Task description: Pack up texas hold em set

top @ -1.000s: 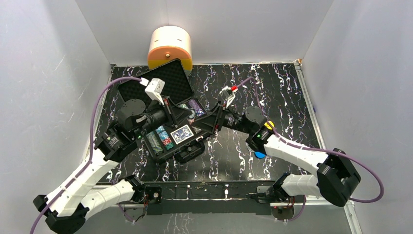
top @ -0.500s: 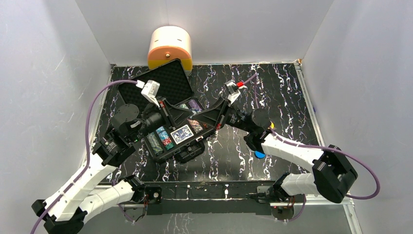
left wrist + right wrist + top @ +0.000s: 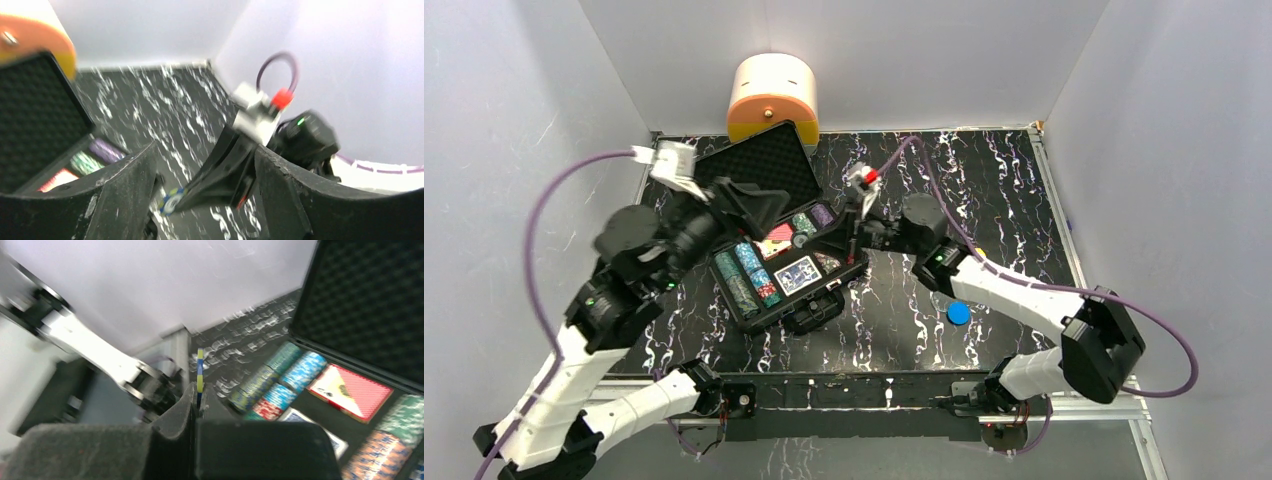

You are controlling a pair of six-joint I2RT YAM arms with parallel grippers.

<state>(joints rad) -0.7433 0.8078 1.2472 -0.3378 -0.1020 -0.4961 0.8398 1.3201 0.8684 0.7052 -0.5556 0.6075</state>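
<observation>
Pinching a thin round chip point(image 3: 200, 365) edge-on, felt-padded right gripper point(image 3: 195, 391) clamped, left gripper point(image 3: 205, 152) apart

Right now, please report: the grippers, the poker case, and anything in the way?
Left gripper open, empty, above case. Right gripper shut on chip. Case open, lid up. Blue disc on table, outside case.

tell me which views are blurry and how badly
top external: mostly sharp, slight smear on the white-and-black left arm; left wrist: heavy motion blur, the right gripper smeared; right wrist: blurred too, yet the blue-and-yellow chip edge-on in its shut jaws reads clearly
</observation>
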